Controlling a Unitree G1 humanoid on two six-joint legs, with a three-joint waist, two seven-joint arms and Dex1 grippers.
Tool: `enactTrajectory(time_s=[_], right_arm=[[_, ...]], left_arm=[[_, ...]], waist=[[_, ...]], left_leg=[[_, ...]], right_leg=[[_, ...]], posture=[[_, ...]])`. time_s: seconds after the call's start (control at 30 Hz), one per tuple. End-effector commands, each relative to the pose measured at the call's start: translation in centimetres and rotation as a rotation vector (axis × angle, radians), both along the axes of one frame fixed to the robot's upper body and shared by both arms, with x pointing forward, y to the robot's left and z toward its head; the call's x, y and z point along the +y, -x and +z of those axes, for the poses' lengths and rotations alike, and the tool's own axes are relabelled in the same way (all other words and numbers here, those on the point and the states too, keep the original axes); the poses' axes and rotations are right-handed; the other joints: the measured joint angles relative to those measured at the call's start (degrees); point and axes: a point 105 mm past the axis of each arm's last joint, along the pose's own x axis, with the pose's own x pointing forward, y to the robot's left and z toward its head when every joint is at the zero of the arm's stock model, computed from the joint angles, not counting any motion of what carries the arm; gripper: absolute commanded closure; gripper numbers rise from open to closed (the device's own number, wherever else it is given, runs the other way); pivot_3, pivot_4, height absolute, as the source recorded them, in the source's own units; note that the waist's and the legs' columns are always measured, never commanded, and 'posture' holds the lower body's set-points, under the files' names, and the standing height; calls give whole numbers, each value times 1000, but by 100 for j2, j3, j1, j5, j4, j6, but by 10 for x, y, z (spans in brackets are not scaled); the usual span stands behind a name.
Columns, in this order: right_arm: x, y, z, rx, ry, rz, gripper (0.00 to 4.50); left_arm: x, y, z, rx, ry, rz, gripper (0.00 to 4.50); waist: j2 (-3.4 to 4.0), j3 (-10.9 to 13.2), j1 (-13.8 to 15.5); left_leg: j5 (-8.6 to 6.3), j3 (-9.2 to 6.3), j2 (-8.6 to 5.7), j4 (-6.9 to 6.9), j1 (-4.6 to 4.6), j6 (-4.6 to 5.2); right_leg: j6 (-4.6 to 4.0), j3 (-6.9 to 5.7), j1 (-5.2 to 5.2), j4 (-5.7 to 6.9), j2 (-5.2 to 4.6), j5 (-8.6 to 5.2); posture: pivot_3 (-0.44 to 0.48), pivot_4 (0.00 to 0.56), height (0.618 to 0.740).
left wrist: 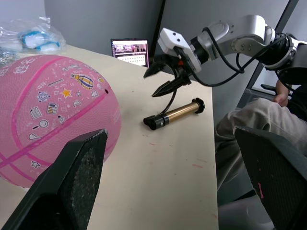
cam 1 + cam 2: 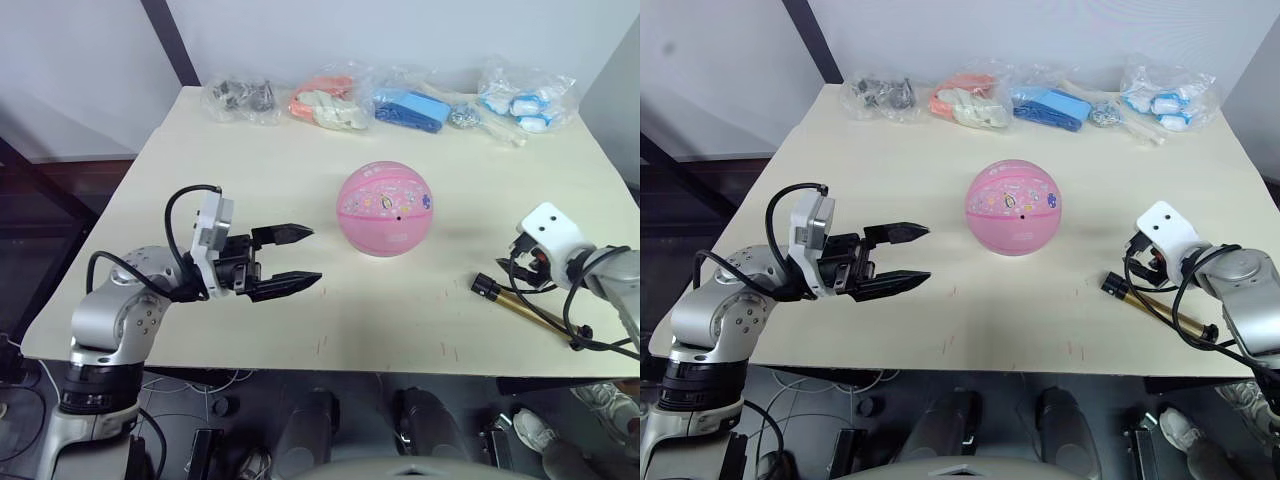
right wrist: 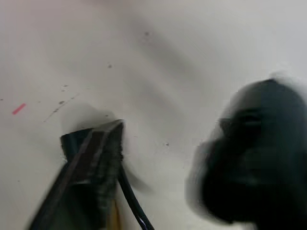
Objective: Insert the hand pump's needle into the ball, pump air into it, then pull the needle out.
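Observation:
The pink ball (image 2: 385, 208) with cartoon prints rests mid-table, its black valve dot facing the front. My left gripper (image 2: 312, 257) hovers open just left of the ball, level with its lower half; one finger overlaps the ball (image 1: 48, 110) in the left wrist view. The gold hand pump (image 2: 525, 305) lies flat near the table's front right edge. My right gripper (image 1: 158, 82) hangs open just above the pump's (image 1: 175, 113) black end. A thin black hose (image 3: 129, 191) curves up beside its fingers. The needle is too small to make out.
Several clear plastic bags of small items (image 2: 400, 105) line the table's (image 2: 260, 180) far edge. A person's legs (image 1: 254, 124) show past the table's right edge in the left wrist view, and a lit screen (image 1: 129, 49) stands behind the table.

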Motion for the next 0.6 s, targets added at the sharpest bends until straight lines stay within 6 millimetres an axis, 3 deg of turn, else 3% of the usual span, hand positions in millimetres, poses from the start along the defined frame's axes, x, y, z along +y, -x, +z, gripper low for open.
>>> enactTrajectory(time_s=[0.03, 0.13, 0.27, 0.43, 0.6], right_arm=[[2, 4, 45, -156, -83, 10, 53], [6, 13, 62, -215, -171, 38, 53], [-6, 29, 77, -273, -224, -4, 53], [-22, 43, 75, -226, -163, -44, 53], [-26, 45, 67, -182, -140, -45, 53]], left_arm=[[-1, 2, 5, -35, -9, -12, 0], [-3, 3, 4, -32, -7, -12, 0], [-3, 1, 2, -28, -7, -9, 0], [-6, 0, 1, -26, -5, -14, 0], [-9, -1, 1, -24, -1, -23, 0]], waist=[[1, 1, 1], [1, 1, 4], [2, 1, 25], [1, 1, 18], [1, 1, -12]], left_leg=[[0, 0, 0, 0, 0, 0], [0, 2, 3, 0, 2, 0], [0, 3, 6, -2, 5, 1], [-1, 22, 5, -2, 23, 2], [-2, 46, 24, -5, 50, 3]], right_leg=[[0, 0, 0, 0, 0, 0], [0, 2, 0, 2, 2, 0], [0, 2, 6, 1, 5, 0], [1, 16, 18, 1, 3, 0], [0, 27, 32, 1, 12, -1]], posture=[[0, 150, 740], [0, 150, 740], [0, 150, 740], [0, 150, 740], [0, 150, 740]])
